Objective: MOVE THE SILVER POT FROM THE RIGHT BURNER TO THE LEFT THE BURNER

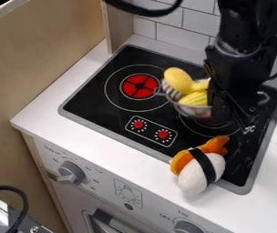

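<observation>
The silver pot (191, 110) is over the far part of the right burner (212, 133), a smooth yellow toy (178, 80) and a ridged yellow one (196, 99) inside. The black arm (243, 43) hangs steeply from the top edge, its gripper (221, 103) at the pot; whether it is spread or pinching, I cannot tell. Nearer, a white-and-orange toy (196, 175) overlaps the stove's front edge

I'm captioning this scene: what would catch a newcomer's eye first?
Probably the bright yellow toy food in the silver pot, on the right side of the black cooktop. Next, the red center of the left burner, then the plush shrimp sushi with its black band, lying across the cooktop's front edge.
</observation>
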Robot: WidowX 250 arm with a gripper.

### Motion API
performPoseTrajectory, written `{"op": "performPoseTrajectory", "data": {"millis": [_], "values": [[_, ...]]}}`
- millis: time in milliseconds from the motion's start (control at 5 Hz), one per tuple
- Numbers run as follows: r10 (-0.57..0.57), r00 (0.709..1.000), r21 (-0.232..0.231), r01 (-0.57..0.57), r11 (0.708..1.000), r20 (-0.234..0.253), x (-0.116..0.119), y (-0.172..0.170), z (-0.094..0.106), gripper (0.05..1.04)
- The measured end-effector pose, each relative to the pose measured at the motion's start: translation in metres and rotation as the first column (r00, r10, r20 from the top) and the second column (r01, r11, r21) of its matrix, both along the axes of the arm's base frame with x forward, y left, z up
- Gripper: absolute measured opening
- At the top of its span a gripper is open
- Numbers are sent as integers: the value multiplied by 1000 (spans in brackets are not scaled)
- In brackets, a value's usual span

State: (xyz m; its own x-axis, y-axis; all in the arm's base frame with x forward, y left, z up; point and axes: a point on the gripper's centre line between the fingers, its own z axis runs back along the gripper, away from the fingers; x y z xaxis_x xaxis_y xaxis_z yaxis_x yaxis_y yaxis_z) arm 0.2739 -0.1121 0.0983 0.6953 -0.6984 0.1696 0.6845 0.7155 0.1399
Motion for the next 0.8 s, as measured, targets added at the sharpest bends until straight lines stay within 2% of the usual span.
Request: {"op": "performPoseTrajectory", "data": {"millis": [400,800], "values": [[-20,998,54,16,998,62,2,7,11,61],[-97,987,155,77,985,128,-4,40,10,61]]}}
